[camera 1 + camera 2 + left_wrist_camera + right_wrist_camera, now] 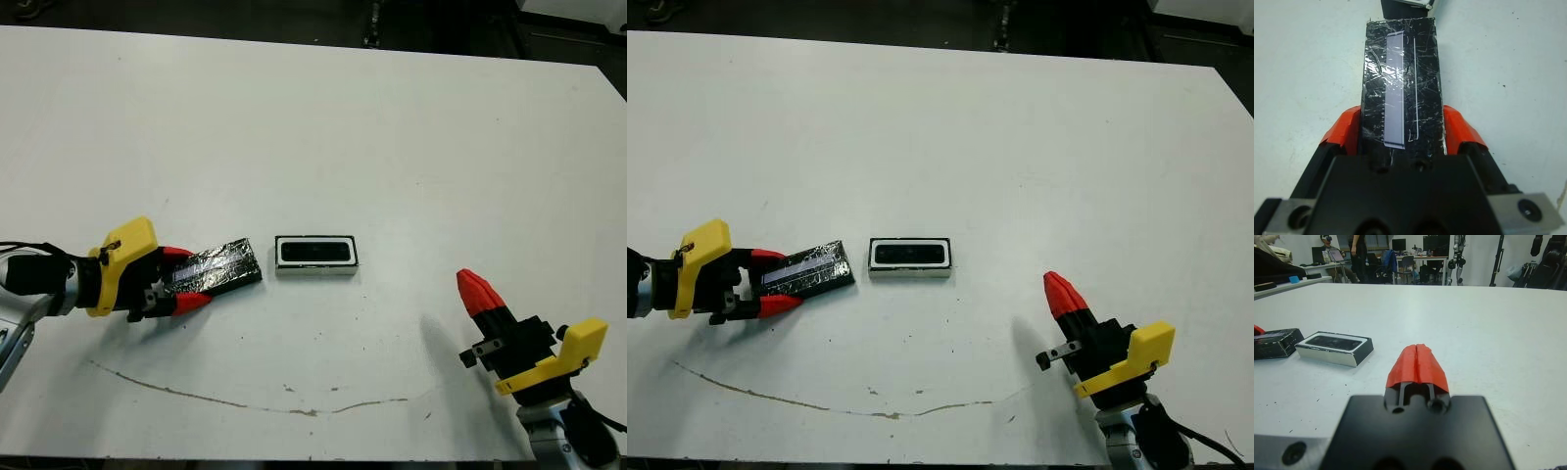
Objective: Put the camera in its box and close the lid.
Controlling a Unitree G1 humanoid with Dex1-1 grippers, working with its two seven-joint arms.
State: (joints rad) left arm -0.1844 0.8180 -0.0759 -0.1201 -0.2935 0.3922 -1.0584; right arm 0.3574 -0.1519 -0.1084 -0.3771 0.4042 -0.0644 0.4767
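The box, a small tray with a white rim, sits mid-table with the black camera lying inside it. Just to its left the lid, a glossy black panel with a pale stripe, lies flat on the table. My left gripper is shut on the lid, one red finger pressed against each long side of its near end. My right gripper is shut with nothing in it, at the front right, well apart from the box. The right wrist view shows the box ahead of it.
A thin dark scuff line curves along the table near its front edge. Beyond the table's far edge stand desks and chairs, and a person is standing there.
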